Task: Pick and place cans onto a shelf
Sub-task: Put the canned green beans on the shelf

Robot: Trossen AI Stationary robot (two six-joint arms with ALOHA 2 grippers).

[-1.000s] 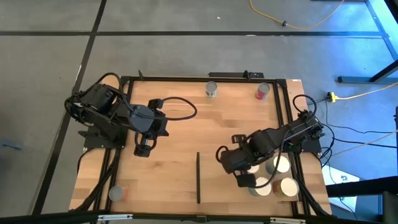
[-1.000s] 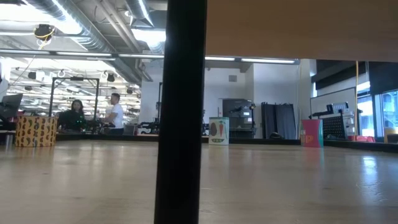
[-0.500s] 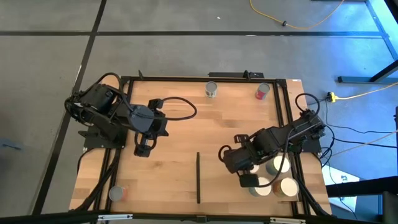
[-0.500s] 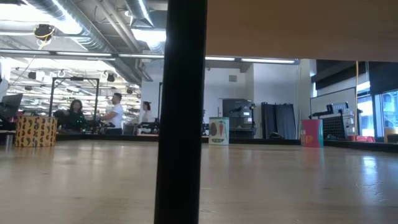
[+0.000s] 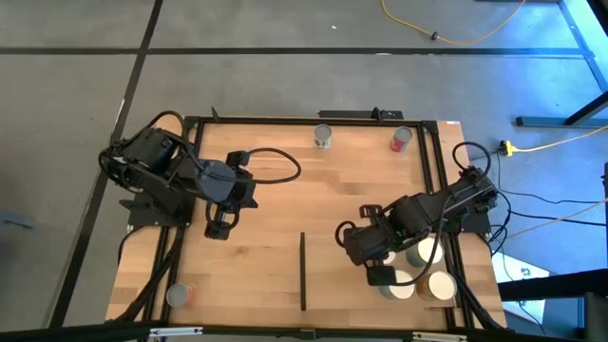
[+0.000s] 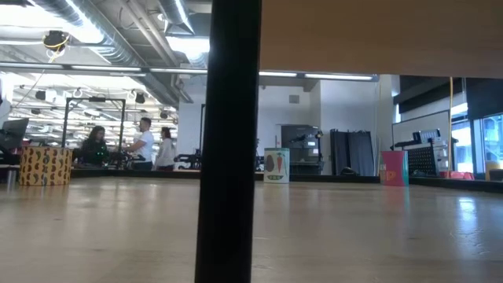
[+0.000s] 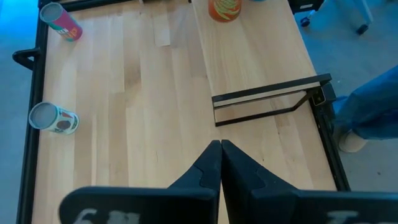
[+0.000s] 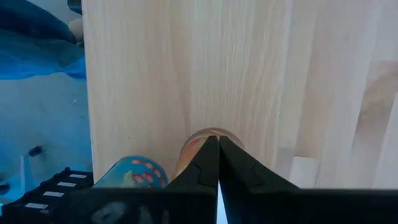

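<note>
My right gripper (image 5: 382, 275) is shut and points down over the shelf (image 5: 332, 285), by four cans (image 5: 427, 253) that stand upright on it near the table's right edge. In the right wrist view its tips (image 8: 213, 138) lie over an orange can (image 8: 208, 132), with a blue red-dotted can (image 8: 140, 171) beside it. My left gripper (image 5: 218, 228) hangs shut above the table's left half, holding nothing. Single cans stand at the far edge (image 5: 323, 136), at the far right (image 5: 401, 140) and in the near left corner (image 5: 178, 295). My right gripper's shut fingertips (image 8: 208, 149) stand right over the orange can's top (image 8: 200, 134), coming from above. Whether they touch it cannot be told, since the fingers themselves hide that spot.
The shelf's black strip (image 5: 303, 271) runs from the table's near edge toward its middle, and fills the low view as a dark post (image 6: 228, 141). The black table frame (image 5: 437, 171) rims the top. People stand in the room behind (image 6: 141, 145). Bare wood (image 5: 313, 195) lies mid-table.
</note>
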